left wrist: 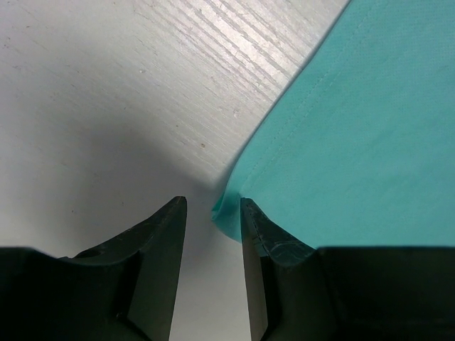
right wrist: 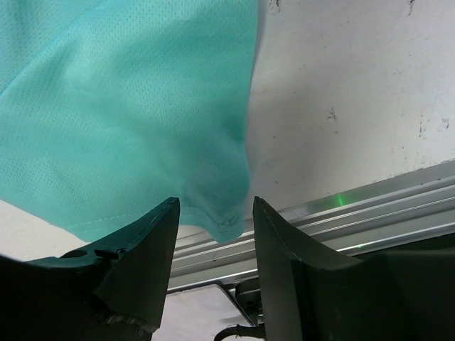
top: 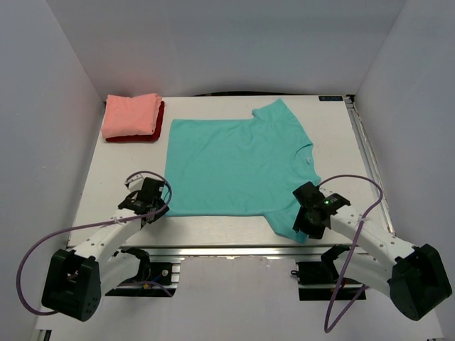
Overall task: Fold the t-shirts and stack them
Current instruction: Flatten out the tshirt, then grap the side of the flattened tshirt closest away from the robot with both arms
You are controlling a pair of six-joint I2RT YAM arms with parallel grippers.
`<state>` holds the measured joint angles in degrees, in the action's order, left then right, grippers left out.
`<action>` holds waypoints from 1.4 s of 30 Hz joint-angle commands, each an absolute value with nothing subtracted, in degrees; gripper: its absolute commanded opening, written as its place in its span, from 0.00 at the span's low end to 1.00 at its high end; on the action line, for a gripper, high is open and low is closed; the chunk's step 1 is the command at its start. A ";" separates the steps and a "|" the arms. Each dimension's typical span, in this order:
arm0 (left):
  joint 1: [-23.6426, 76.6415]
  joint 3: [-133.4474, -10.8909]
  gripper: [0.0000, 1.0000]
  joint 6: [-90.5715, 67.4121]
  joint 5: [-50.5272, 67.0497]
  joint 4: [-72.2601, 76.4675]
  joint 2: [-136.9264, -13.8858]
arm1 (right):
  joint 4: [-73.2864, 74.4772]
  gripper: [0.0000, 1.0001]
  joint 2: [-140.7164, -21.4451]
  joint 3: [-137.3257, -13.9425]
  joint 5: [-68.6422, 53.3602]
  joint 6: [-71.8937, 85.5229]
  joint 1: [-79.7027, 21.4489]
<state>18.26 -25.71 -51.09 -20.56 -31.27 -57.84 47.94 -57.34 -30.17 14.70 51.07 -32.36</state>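
White table (top: 213, 231), teal t-shirt (top: 227, 167) spread flat, pink shirt (top: 130, 115) folded

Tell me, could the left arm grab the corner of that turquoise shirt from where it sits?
Probably yes: the left gripper is open, the turquoise shirt has its corner right between the fingertips, and nothing blocks it.

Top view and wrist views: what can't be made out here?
Top view: red shirt mostly hidden under pink shirt; its fold is unclear.
Top view: teal shirt sleeve tip covered by right gripper, near-left corner by left gripper.
Wrist views: stack outside the frame; most of teal shirt cut off.
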 commanded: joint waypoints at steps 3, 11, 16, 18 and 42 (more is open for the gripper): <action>18.63 -26.46 0.47 -50.71 -21.44 -30.59 -58.97 | 49.22 0.52 -56.25 -31.38 17.40 55.63 -34.27; 18.72 -26.46 0.47 -50.19 -21.89 -29.88 -60.29 | 50.54 0.55 -58.00 -31.81 20.65 61.16 -37.26; 18.72 -27.16 0.47 -50.01 -21.36 -29.88 -60.21 | 51.42 0.55 -59.68 -32.34 21.36 62.84 -38.67; 18.72 -27.42 0.47 -50.01 -21.27 -29.97 -60.21 | 51.50 0.53 -60.20 -32.43 21.53 63.19 -38.85; 18.81 -27.95 0.00 -49.49 -21.44 -30.41 -61.17 | 51.15 0.00 -62.58 -32.78 20.13 63.63 -40.61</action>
<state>18.52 -25.98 -50.11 -20.56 -30.48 -60.90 49.54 -62.43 -30.65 19.20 62.57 -40.21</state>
